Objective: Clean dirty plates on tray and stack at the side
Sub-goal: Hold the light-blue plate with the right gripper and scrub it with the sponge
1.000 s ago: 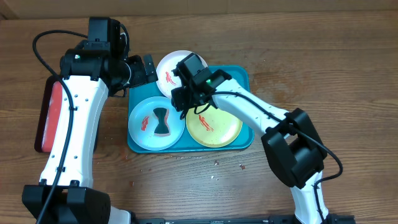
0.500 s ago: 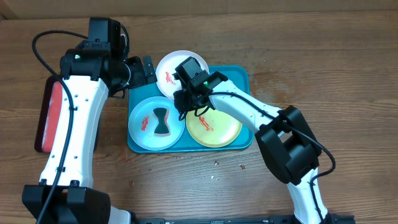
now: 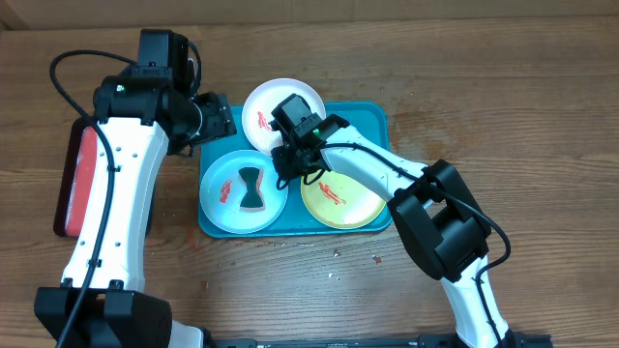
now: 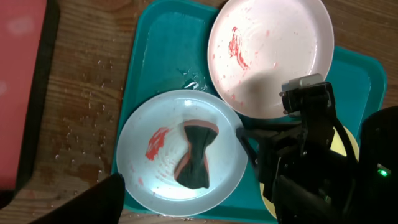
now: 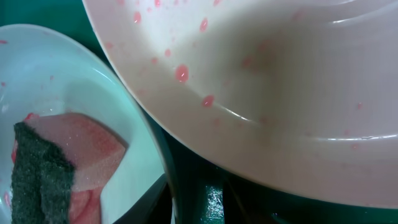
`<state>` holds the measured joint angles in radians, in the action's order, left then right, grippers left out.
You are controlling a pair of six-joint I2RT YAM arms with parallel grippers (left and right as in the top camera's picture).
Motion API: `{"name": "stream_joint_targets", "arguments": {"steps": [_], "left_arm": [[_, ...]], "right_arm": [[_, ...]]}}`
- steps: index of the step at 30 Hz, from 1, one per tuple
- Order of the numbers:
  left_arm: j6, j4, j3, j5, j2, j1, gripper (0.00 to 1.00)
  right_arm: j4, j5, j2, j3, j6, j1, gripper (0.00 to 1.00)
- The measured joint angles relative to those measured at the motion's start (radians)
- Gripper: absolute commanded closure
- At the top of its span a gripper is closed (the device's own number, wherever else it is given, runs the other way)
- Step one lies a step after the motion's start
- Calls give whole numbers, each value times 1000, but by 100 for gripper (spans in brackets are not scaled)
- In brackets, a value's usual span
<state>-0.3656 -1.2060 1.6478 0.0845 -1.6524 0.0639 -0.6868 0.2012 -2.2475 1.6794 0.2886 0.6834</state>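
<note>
1. Table [image 3: 503, 77]: brown wood grain, fills the overhead view.
2. Red tray [image 3: 73, 188]: dark rim, long side running front to back, flat on the table at far left; part of it is hidden in the overhead view.
3. Sponge [image 3: 252, 188]: pinched at the middle into a bow-tie shape, dark green scouring face over pink-orange foam, lying in the blue plate [image 3: 227, 198] just right of its centre.
4. Crumbs [image 3: 336, 253]: a few pale specks scattered on the table front of centre.
5. Stain [image 3: 426, 121]: darker wet-looking patch on the wood, right side.
6. Pale strip [image 3: 290, 8]: along the top edge beyond the table; material unclear.
</note>
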Motion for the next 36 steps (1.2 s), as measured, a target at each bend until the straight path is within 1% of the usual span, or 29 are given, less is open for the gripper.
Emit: {"name": "stream_joint_targets", "arguments": {"steps": [3, 7, 11, 16, 17, 24, 27, 31, 33, 36], "left_arm": [[10, -3, -33, 9, 0, 0, 37], [28, 23, -115, 45, 0, 0, 40], [50, 92, -222, 90, -1, 0, 41], [69, 198, -348, 143, -2, 0, 57], [71, 217, -370, 150, -2, 0, 58], [77, 386, -522, 167, -3, 0, 55], [76, 484, -591, 167, -5, 0, 56], [68, 538, -621, 166, -26, 12, 56], [62, 561, -621, 166, -48, 32, 54], [55, 575, -621, 153, -83, 70, 55]], "right_arm": [[-10, 0, 0, 0, 7, 0, 80], [-26, 1, 0, 2, 22, 0, 79], [-42, 1, 0, 4, 27, 0, 78], [-52, 4, 0, 7, 30, 0, 78], [-53, 4, 0, 7, 30, 0, 78], [-55, 10, 0, 8, 45, 0, 78], [-55, 11, 0, 8, 48, 0, 78], [-54, 12, 0, 8, 48, 0, 77], [-55, 12, 0, 8, 48, 0, 77], [-55, 12, 0, 8, 48, 0, 76]]}}
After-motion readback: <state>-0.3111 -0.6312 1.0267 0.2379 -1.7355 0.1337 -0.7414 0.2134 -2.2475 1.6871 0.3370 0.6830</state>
